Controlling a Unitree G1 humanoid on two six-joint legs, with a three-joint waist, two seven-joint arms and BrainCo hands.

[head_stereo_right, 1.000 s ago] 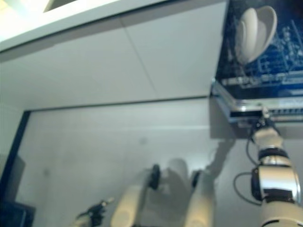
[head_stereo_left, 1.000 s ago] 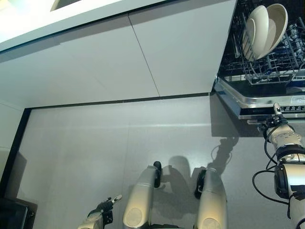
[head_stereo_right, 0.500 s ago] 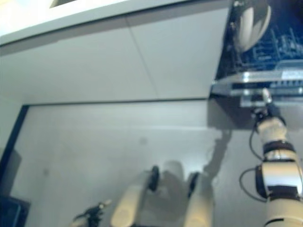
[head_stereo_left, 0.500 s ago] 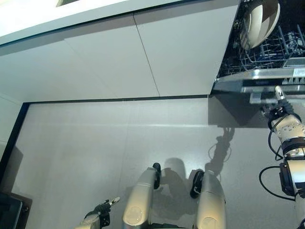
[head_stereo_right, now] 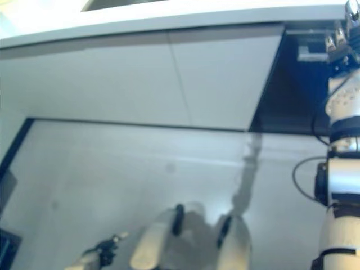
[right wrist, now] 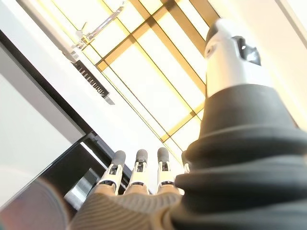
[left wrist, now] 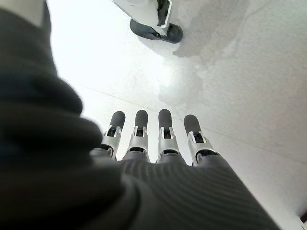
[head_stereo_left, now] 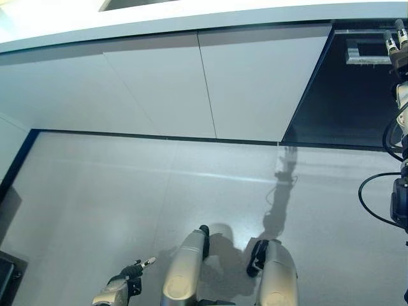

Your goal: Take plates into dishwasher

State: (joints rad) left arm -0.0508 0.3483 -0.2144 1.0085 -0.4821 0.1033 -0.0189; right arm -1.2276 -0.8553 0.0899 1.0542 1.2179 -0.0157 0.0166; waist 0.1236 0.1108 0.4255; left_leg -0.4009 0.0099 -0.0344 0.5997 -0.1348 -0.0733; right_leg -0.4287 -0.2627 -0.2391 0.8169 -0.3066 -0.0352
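Note:
The dishwasher's dark door [head_stereo_left: 344, 95] stands upright and closed beside the white cabinet fronts, at the upper right of the eye views. No plates or rack show in any view. My right hand [head_stereo_left: 398, 48] is raised to the door's top edge by the handle recess [head_stereo_left: 366, 52]. Its fingers [right wrist: 139, 165] are straight and hold nothing. My left hand [head_stereo_left: 124, 287] hangs idle low at the bottom left, its straight fingers [left wrist: 163, 129] over the floor.
White cabinet fronts [head_stereo_left: 191, 83] run under a pale countertop [head_stereo_left: 191, 16], with a dark kick strip along their base. Grey floor [head_stereo_left: 127, 191] spreads before them. A dark object [head_stereo_left: 6, 280] sits at the lower left corner.
The dishwasher door has swung up from lying open to closed, and the rack with its plates has gone from sight. My right hand has risen with the door's edge.

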